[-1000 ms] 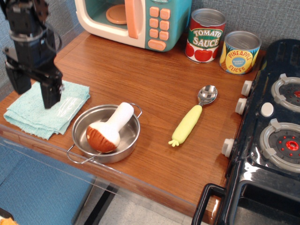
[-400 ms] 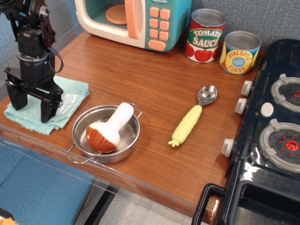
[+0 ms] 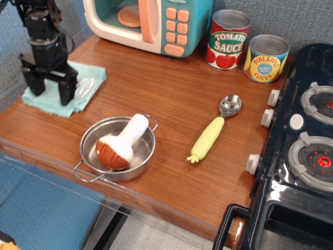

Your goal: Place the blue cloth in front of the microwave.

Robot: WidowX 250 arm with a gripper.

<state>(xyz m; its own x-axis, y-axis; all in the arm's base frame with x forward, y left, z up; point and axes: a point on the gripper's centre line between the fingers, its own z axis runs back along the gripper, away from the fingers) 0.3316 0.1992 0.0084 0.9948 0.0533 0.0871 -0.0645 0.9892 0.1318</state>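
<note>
The gripper (image 3: 51, 89) presses down on the blue cloth (image 3: 83, 88) at the table's (image 3: 177, 99) left edge, fingers apart, seemingly pinning it, well short of the microwave (image 3: 151, 23).

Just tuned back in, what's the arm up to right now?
The arm's pincer is down on the blue cloth at the table's left edge, its fingers spread over the fabric. The cloth lies well short of the microwave, to its front left. The pan with the toy mushroom sits untouched nearby.
</note>
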